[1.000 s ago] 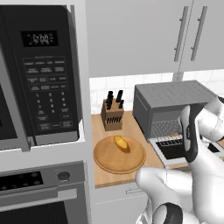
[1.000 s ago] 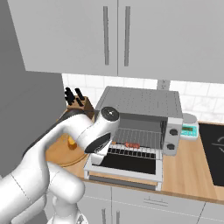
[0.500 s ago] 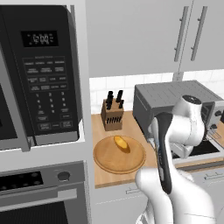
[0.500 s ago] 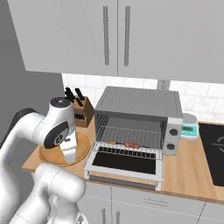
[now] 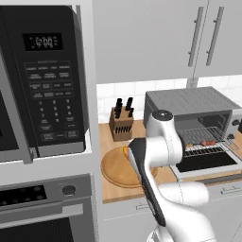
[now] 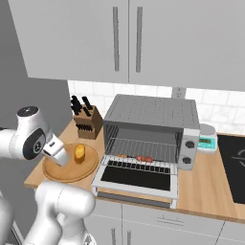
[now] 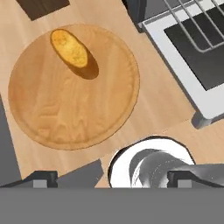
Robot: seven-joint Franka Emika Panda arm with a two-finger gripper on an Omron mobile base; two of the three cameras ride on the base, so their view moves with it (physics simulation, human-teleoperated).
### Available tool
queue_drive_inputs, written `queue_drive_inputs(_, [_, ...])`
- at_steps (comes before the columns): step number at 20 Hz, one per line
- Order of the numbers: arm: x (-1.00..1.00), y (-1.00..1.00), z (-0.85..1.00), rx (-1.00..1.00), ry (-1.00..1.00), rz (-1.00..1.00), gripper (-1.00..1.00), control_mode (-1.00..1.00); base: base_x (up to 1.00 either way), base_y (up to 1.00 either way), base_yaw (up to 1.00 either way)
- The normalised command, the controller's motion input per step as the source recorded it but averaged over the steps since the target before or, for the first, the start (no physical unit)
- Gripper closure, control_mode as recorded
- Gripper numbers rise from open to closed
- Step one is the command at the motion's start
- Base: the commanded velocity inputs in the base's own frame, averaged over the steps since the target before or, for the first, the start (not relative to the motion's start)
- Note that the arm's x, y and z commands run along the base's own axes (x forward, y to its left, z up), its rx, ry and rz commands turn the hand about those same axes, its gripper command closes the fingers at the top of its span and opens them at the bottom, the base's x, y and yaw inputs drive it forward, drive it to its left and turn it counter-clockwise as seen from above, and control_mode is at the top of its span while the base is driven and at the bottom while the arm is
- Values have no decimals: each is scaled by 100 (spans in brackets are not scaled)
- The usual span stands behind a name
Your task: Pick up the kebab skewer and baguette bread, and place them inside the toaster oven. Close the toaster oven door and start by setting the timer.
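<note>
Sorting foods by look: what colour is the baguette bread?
Golden-yellow with an orange-brown crust, clearest in the hand view.

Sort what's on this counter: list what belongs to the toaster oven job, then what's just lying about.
Part of the job:
- kebab skewer, already on the oven rack
- baguette bread, on the round wooden board
- toaster oven
- toaster oven door, dropped open
- gripper, open above the board

Just lying about:
- knife block
- microwave
- small kitchen scale

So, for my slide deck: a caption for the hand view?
Open jaws above the baguette bread on the round board, toaster oven door down.
</note>
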Motion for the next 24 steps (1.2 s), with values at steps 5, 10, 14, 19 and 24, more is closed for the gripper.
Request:
queue_drive_inputs(5, [90, 2, -24, -7, 0, 51, -100, -100, 0, 0, 0])
queue_drive_inputs(10, [83, -6, -32, -10, 9, 24, -100, -100, 0, 0, 0])
queue_drive_inputs(14, [64, 9, -45, -9, 10, 8, -100, -100, 0, 0, 0])
queue_drive_inputs(19, [68, -2, -33, -2, 15, 5, -100, -100, 0, 0, 0])
queue_drive_inputs(24, [43, 0, -38, 0, 9, 3, -100, -100, 0, 0, 0])
